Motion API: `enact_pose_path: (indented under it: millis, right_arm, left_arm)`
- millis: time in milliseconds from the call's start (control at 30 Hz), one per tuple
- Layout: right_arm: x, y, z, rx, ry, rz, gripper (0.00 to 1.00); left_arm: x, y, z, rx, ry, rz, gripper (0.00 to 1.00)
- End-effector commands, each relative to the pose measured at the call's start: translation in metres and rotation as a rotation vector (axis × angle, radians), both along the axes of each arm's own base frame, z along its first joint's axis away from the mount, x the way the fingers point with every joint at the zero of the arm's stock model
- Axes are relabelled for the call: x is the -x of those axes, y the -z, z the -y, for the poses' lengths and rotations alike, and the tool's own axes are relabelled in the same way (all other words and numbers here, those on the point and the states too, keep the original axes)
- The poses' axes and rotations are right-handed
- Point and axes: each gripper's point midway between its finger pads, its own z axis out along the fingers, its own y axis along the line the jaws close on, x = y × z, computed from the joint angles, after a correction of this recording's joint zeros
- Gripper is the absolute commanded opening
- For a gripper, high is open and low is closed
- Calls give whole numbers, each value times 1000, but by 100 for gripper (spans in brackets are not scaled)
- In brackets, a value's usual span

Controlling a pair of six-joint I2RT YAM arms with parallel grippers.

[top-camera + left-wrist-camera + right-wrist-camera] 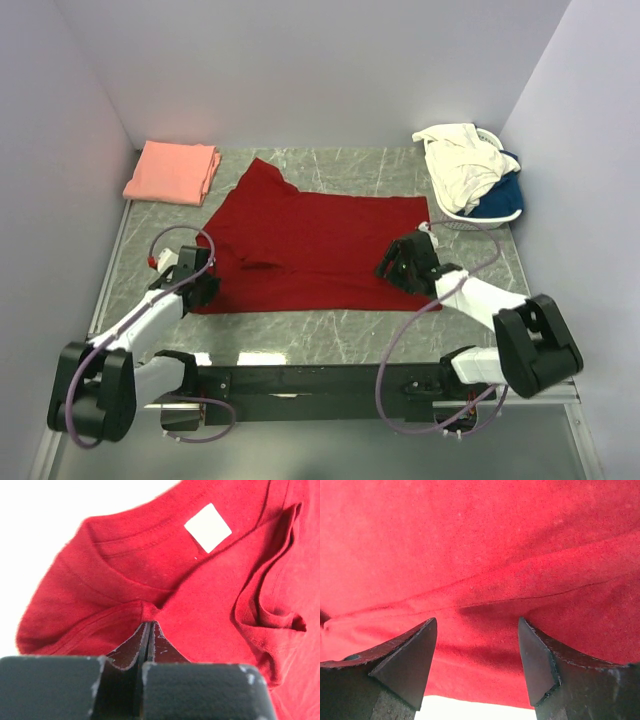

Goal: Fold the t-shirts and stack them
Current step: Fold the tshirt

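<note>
A deep red t-shirt lies spread flat across the middle of the table. My left gripper is at its left edge. In the left wrist view the gripper is shut on a puckered fold of the red t-shirt, just below the collar and the white neck label. My right gripper hovers over the shirt's right side. Its jaws stand wide open over the red cloth near a hem, with nothing between them. A folded salmon pink t-shirt rests at the back left.
A white slatted basket stands at the back right corner. A cream-white t-shirt and a blue one are heaped in it. White walls close in the table on the left, back and right.
</note>
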Motion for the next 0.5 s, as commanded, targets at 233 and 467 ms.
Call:
enact_pose_path:
  millis: [233, 467]
  right_arm:
    - [56, -4, 18, 44, -52, -74, 73]
    - [-23, -104, -62, -77, -310, 257, 70]
  left_arm:
    - [2, -29, -10, -37, -7, 37, 1]
    - [-48, -65, 22, 28, 142, 158, 3]
